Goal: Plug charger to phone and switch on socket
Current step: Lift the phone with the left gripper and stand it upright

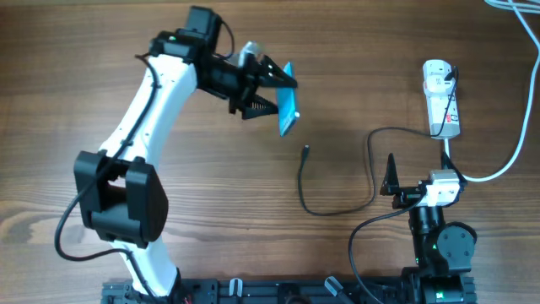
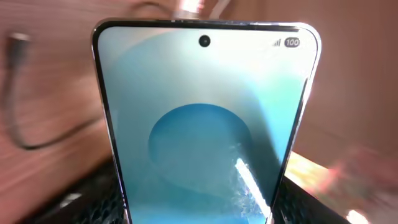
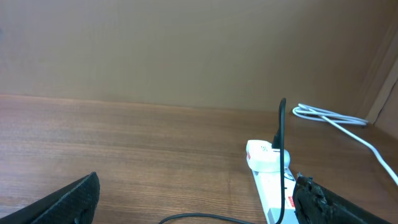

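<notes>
My left gripper (image 1: 283, 100) is shut on the phone (image 1: 288, 111), a cyan-screened smartphone held up on edge above the table. In the left wrist view the phone (image 2: 205, 130) fills the frame between the two fingers. The charger's thin black cable (image 1: 337, 207) loops across the table, and its plug tip (image 1: 305, 152) lies free just below and right of the phone. The white socket strip (image 1: 441, 100) lies at the far right with an adapter plugged in; it also shows in the right wrist view (image 3: 273, 186). My right gripper (image 1: 391, 179) is open and empty, below the strip.
A thicker white power cord (image 1: 523, 127) runs from the strip past the right edge; it shows in the right wrist view (image 3: 336, 118). The black cable (image 3: 282, 143) rises from the adapter. A wall stands behind the table.
</notes>
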### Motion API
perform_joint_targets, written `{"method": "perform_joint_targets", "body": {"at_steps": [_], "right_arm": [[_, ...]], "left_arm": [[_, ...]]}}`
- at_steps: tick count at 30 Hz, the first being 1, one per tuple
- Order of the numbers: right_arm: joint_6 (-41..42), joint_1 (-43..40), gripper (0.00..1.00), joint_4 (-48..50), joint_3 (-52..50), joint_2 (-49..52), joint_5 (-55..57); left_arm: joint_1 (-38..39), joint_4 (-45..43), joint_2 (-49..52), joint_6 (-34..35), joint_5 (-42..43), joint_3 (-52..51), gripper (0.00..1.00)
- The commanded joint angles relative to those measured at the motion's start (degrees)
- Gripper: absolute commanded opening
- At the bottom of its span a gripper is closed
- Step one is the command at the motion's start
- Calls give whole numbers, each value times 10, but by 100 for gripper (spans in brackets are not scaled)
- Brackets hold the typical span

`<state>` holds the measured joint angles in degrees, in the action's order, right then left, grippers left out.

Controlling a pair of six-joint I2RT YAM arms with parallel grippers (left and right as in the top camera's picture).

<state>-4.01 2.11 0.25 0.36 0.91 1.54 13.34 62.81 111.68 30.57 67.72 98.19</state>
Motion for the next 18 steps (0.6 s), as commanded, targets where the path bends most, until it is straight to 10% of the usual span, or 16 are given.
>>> {"method": "perform_joint_targets", "body": {"at_steps": [1, 18], "right_arm": [[-5, 3, 100, 3, -1, -3, -1], [-5, 3, 100, 3, -1, -3, -1]], "left_arm": [[-44, 0, -22, 2, 186, 5, 69], [-109, 90, -22, 16, 226, 5, 68]]}}
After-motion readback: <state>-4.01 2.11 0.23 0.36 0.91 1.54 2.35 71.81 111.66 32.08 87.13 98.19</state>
